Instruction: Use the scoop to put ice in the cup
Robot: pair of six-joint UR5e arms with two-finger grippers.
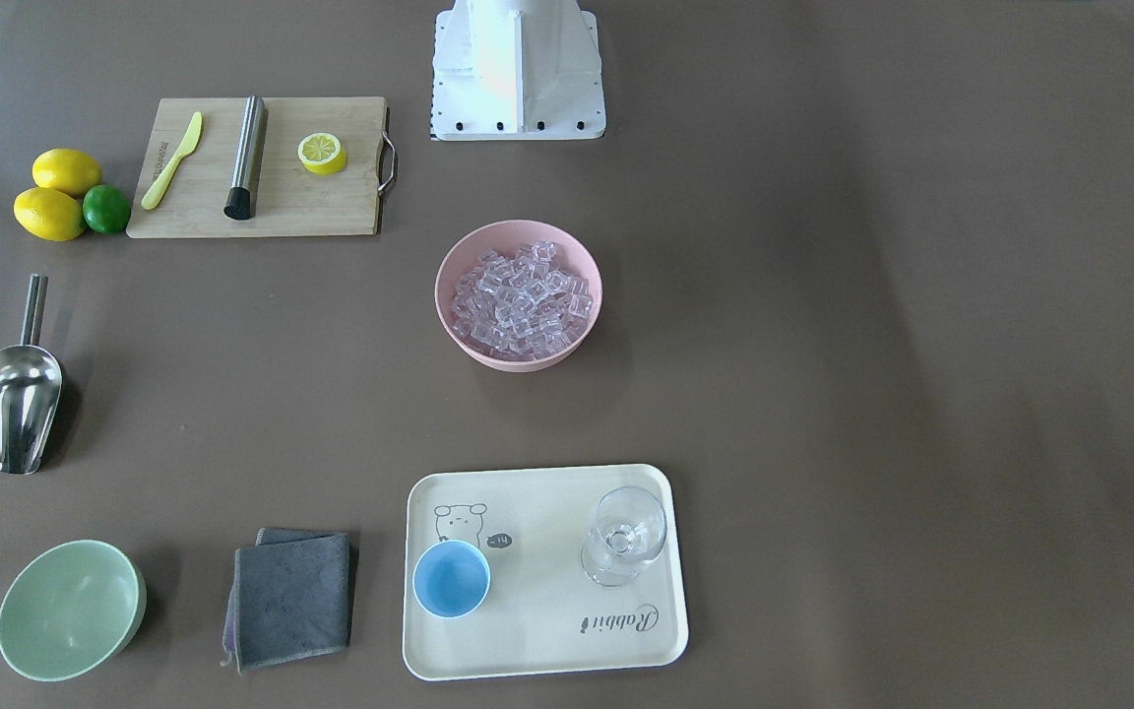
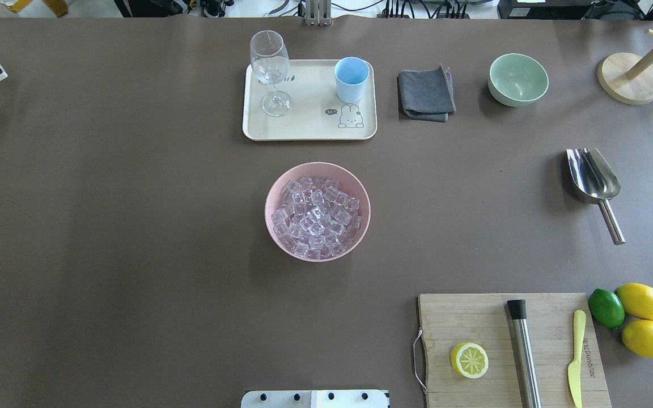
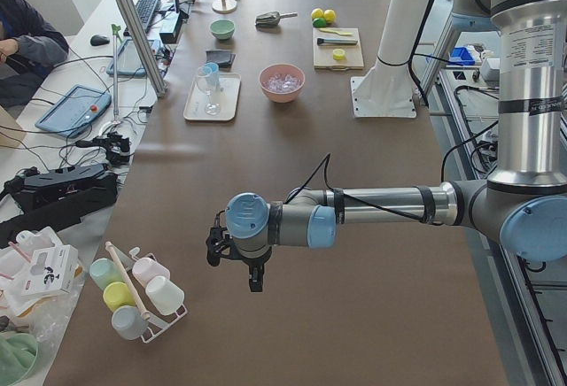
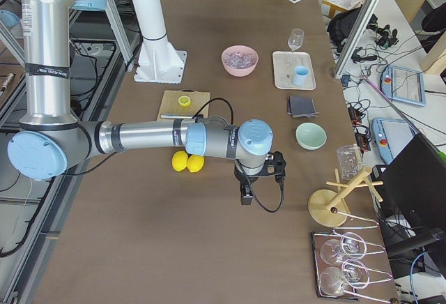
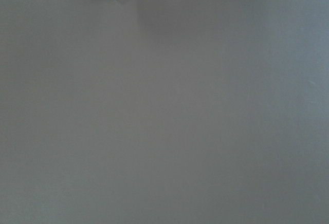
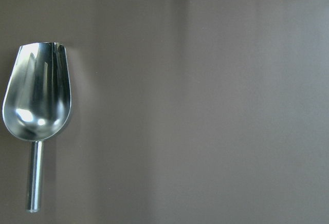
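The scoop point(image 2: 593, 177) lies on the surface point(image 2: 134, 226), right of the pink bowl point(image 2: 268, 209) of ice point(image 2: 316, 212); the right gripper point(image 4: 245, 194) hangs above, apart from it. Whether it is clenched or released cannot be told.

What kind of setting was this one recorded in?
Probably a robotics lab staged for drink prep: the left arm over a table, a tablet and an operator alongside, ice and lemons laid out.

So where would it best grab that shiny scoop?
By the short rod handle, coming straight down from above. The scoop lies flat, trough up, its handle pointing back toward the robot; the wide rounded trough looks too broad to pinch.
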